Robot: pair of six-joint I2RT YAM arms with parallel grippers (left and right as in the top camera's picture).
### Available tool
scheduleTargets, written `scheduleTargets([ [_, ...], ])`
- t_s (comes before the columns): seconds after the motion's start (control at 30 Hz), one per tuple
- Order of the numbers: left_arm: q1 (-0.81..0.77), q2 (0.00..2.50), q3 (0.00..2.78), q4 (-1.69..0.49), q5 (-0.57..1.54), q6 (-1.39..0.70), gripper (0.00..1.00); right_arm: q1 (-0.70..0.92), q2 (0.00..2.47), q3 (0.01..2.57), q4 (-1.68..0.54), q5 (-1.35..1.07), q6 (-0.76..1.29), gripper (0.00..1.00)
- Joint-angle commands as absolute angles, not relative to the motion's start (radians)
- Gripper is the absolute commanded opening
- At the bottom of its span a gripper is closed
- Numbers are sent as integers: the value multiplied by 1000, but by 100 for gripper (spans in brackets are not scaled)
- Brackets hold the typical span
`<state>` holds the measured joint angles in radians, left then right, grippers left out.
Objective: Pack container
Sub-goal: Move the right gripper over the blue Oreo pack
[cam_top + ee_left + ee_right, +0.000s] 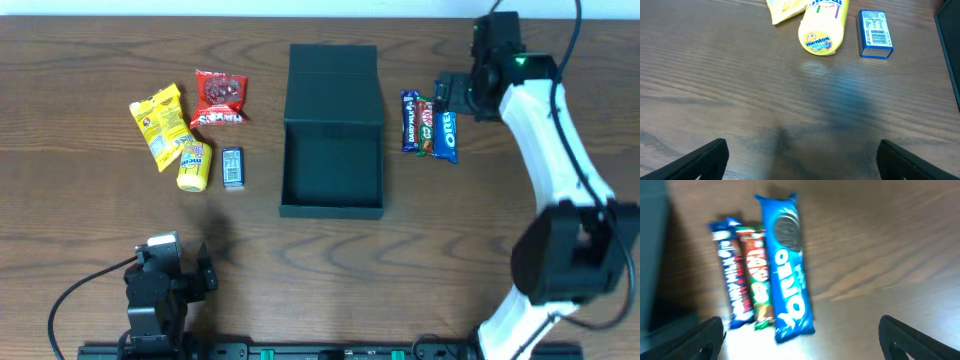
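On the near left of the brown tabletop [80, 220], the left fingers [700, 162]: spread wide apart, holding nothing, only wood between them. Farther back on the left, a yellow snack bag [157, 125], tilted. Touching its near end, a yellow Mentos roll [194, 166]. Beyond that, toward the far side, a red snack bag [220, 99]. Right next to the Mentos roll, a small blue box [232, 168], close but not touching. In the middle of the tabletop, the container [332, 130]: big, dark green, square, lid flipped open and lying back toward the far side, well apart from the left fingers, between the two groups of snacks. Just to the right of it, three bars side by side: a dark blue Dairy Milk bar [409, 121], a red and green KitKat bar [426, 127], a blue Oreo pack [445, 135], all pressed together, a thin gap away from the container. At the far right, the right fingers [695, 340]: spread wide too, holding nothing, up over the tabletop close to the three bars. Right wrist view a bit blurry.
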<state>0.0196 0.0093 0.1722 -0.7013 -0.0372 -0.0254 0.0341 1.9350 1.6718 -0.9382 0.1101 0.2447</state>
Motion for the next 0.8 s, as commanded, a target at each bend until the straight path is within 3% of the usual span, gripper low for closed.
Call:
scheduleTargets([
  [0.0,24,4,160,-707,-44,-22,95,12,1992,1670,-914,11,199,96],
  [0.07,24,4,160,-707,-44,-22,95,10,2033,1670,-895,10,193,95],
  [0.23,24,4,160,-707,-44,-22,95,11,2094,1670,-865,-9,185,78],
  [0.77,24,4,160,-707,-44,-22,95,14,2172,1669,-815,1,159,68],
])
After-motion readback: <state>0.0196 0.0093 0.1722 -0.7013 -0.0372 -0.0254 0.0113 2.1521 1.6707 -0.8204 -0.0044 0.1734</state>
